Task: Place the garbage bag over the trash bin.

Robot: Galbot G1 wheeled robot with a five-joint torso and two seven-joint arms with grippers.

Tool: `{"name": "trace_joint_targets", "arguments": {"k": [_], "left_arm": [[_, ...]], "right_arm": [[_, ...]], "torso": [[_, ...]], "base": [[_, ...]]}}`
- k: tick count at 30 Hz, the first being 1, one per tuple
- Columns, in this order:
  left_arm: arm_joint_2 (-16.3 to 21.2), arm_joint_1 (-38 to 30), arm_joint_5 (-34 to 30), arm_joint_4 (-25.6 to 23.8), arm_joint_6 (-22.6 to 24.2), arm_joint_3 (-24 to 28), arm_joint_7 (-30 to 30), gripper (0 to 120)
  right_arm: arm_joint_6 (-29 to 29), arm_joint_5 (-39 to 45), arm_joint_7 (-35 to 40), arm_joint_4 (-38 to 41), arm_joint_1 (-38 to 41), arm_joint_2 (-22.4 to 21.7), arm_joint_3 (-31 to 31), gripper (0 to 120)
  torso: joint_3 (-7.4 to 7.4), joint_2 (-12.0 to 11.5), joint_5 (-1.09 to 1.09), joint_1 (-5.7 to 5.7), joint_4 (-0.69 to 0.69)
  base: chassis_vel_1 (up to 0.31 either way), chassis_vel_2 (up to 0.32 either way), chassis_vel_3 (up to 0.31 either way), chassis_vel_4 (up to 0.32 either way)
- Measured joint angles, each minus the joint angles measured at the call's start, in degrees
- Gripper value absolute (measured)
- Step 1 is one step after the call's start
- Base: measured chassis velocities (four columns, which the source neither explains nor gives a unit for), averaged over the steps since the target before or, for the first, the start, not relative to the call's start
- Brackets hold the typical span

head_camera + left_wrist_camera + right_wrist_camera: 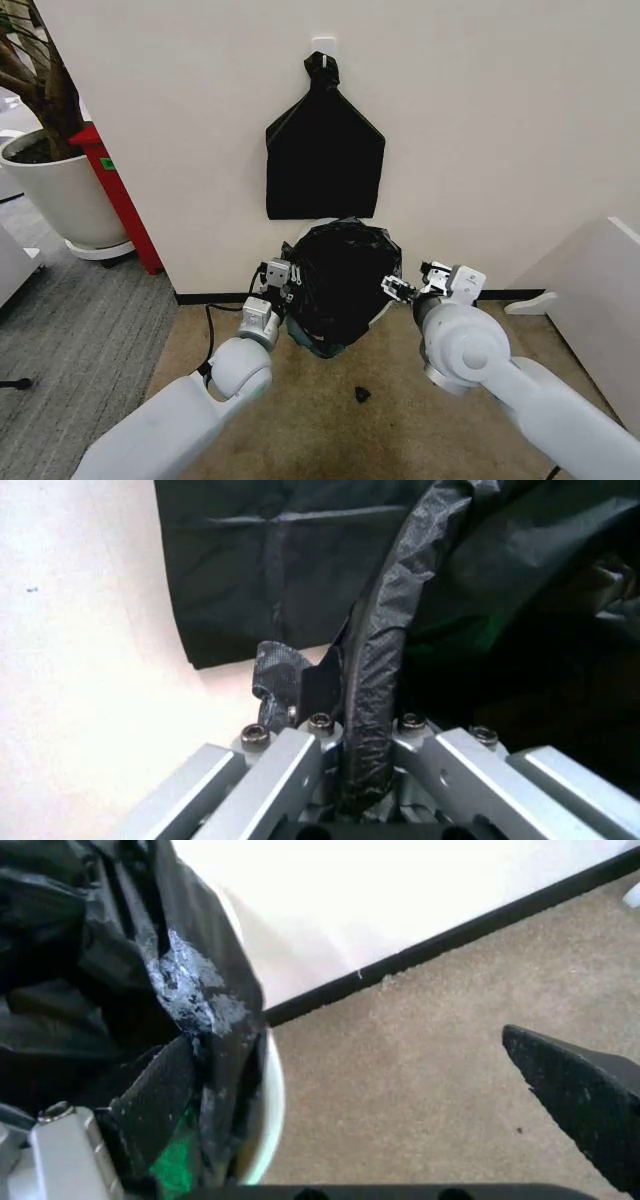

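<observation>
The trash bin [383, 312] is taken as the landmark; it stands on the tan carpet against the white wall, directly below a flat black bundle [324, 150] hung from a wall hook. Little of the bin is exposed: a pale sliver of rim is seen on the side toward the right arm, and in the right wrist view the cream rim [268, 1117] curves just outside the plastic.

The garbage bag [340, 280] is draped over the bin mouth, crinkled and glossy, and its lower edge hangs down the front of the bin.

The left gripper [279, 280] is held at the bin's left flank, touching the bag. In the left wrist view a rolled fold of the bag [385, 660] is seen running straight down between the metal fingers, so the jaws are judged closed on that fold.

The right gripper [405, 288] is held at the bin's opposite flank. In the right wrist view the jaws are spread wide: one finger [150, 1102] is pressed against the bag inside the rim, the other finger [580, 1095] stands well apart over open carpet. Nothing is gripped there.

Both grippers are about equally near the bin, one on each side. The bag's mouth is judged held by the left gripper only. The bag's edge lies just outside and below each gripper, so the hem would have to be drawn down over the rim. The task is judged well along.

A small dark scrap [362, 394] is noted on the carpet in front of the bin.
</observation>
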Motion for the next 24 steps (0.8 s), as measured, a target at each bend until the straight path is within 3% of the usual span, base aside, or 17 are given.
{"name": "trace_joint_targets", "arguments": {"k": [17,24], "left_arm": [[-0.1,0.0,-1.3,-0.3,0.6,-0.1,-0.4,1],[0.9,1.3,-4.4,-3.5,2.0,0.0,-1.2,1]], "right_arm": [[-1.3,-3.7,-0.1,3.4,-8.7,-3.6,2.7,100],[-2.5,-7.5,-1.2,1.2,-11.2,-3.5,4.1,100]], "torso": [[0.01,0.0,-0.02,0.0,-0.07],[0.02,0.0,-0.02,0.0,-0.06]], "base": [[0.0,0.0,0.0,0.0],[0.0,0.0,0.0,0.0]]}}
